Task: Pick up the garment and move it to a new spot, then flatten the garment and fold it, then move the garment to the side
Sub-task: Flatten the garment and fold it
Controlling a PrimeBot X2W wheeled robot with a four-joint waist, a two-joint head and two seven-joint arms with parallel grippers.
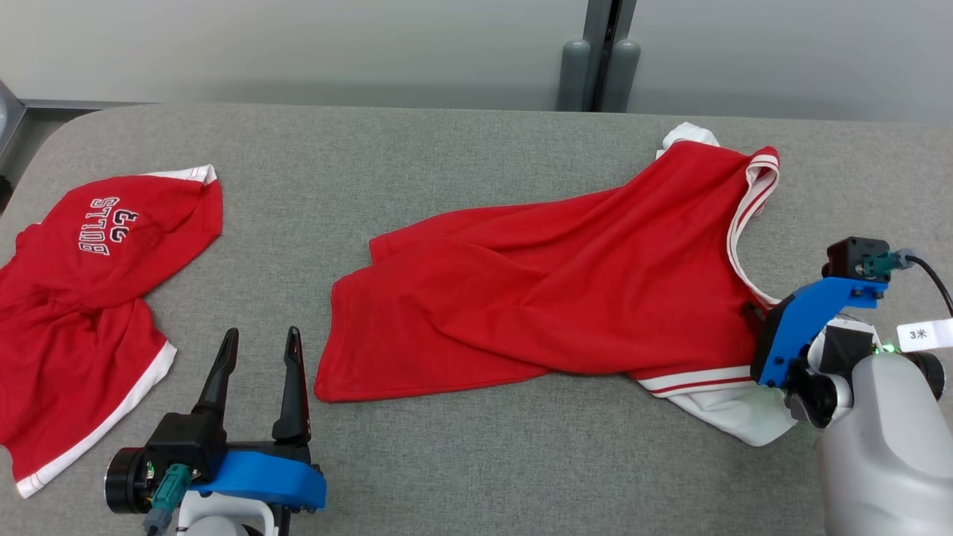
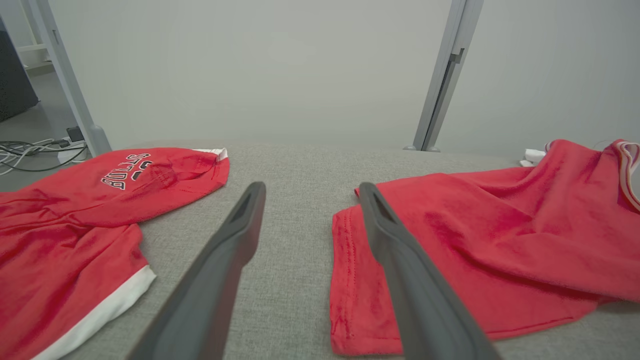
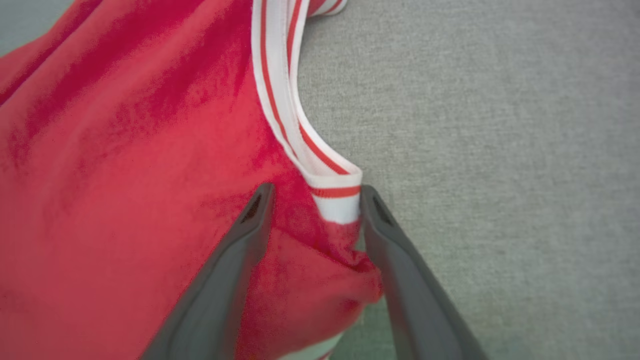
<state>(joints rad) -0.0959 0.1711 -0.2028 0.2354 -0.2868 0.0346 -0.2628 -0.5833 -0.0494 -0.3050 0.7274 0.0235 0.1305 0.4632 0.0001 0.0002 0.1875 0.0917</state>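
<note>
2 red shirts on the gray tabletop (image 1: 447, 149)
Spare shirt (image 1: 82, 298) at the left edge; left gripper (image 1: 262, 332) wide open near the front edge; garment (image 1: 536, 298) sprawled from centre to right, right gripper (image 3: 316, 192) spread astride its striped trim (image 3: 280, 100).

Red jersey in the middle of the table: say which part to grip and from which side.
Grip the red jersey by its striped trim, coming from the robot's right with the right pincer. That banded edge lies exposed at the cloth's border, likely firmer than the loose body, and the open fingers straddle it.
</note>
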